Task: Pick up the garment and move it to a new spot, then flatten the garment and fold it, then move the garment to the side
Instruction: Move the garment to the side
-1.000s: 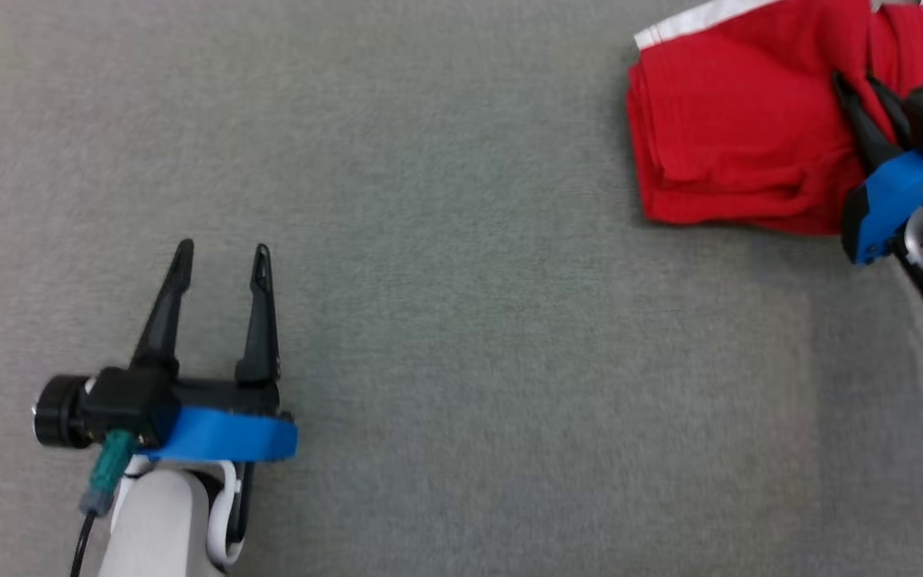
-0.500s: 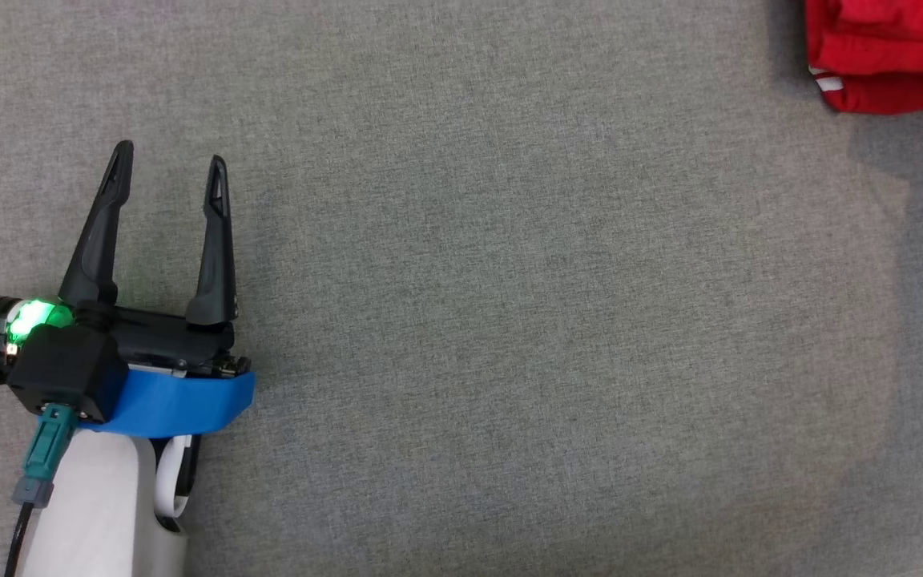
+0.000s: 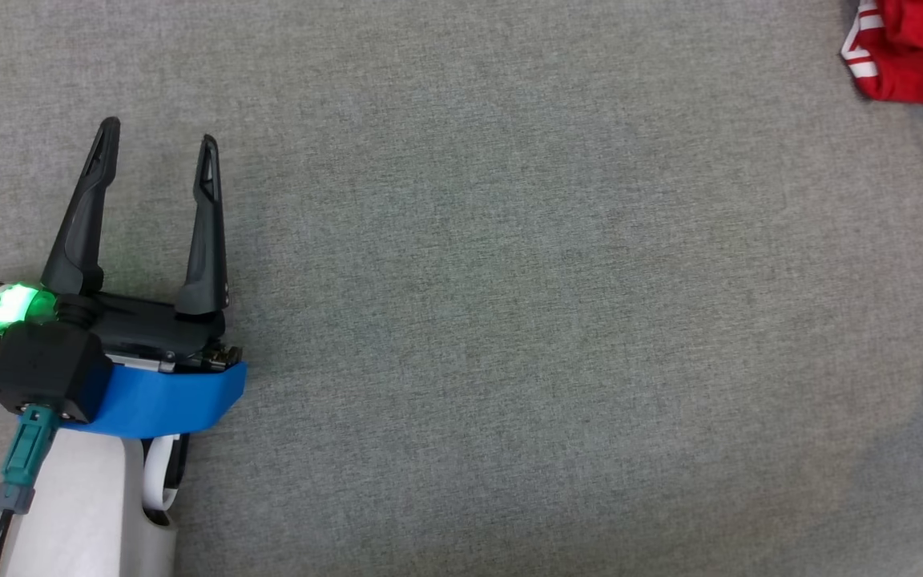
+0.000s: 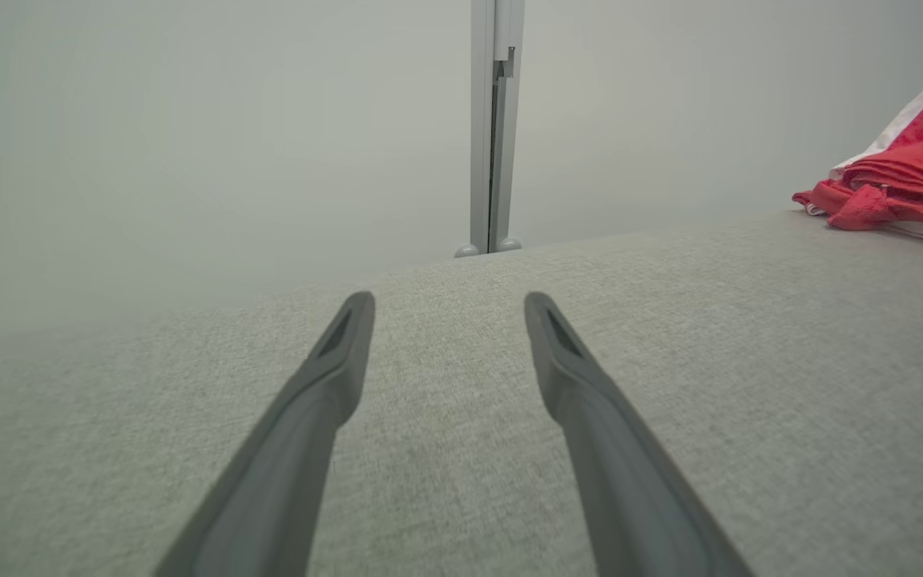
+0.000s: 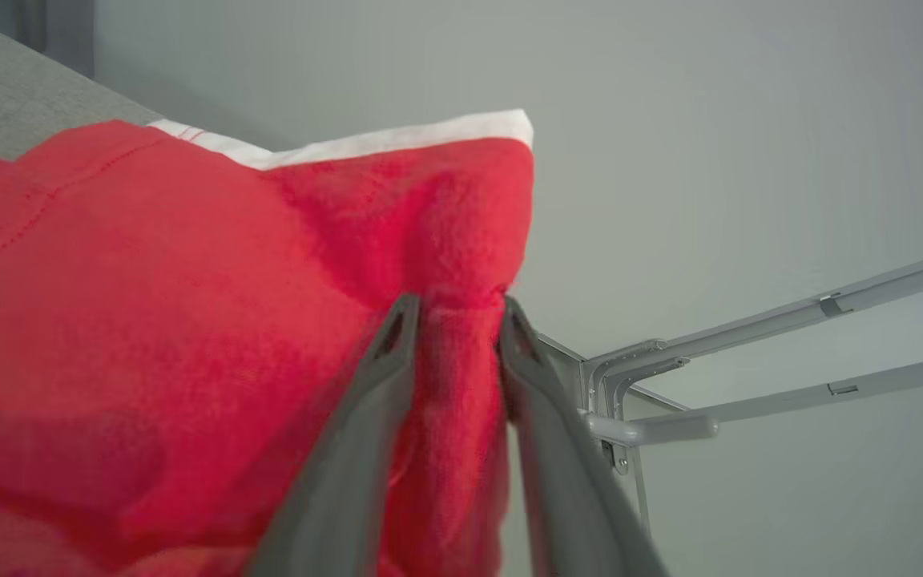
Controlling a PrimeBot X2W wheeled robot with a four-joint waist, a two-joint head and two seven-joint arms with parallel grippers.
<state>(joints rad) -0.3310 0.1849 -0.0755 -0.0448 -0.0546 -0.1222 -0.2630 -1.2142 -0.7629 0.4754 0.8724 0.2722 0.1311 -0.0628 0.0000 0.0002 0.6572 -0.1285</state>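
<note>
Fingers of my right tool point(image 5: 458, 303) are opening around a bunched fold of the red garment point(image 5: 149, 320). The right wrist view gives me that grip up close: cloth is still between the two tips, the rest of the fabric spreads left and down, and a white edge band point(image 5: 397, 136) runs along its top. Behind it are a pale wall and a grey metal frame point(image 5: 750, 328) at the right. The head view gives me placement instead: the garment is a red heap with white striping at the top right corner of the grey surface point(image 3: 509, 320). My left tool point(image 3: 159, 132) sits at the lower left of that view, well apart from the garment. Its fingers are spread with nothing between them, and a green light point(image 3: 17, 304) glows at its wrist. The left wrist view looks low along those spread fingers across the surface. There the garment lies in layers at the right edge, and a vertical metal post point(image 4: 493, 120) stands against the wall beyond.
</note>
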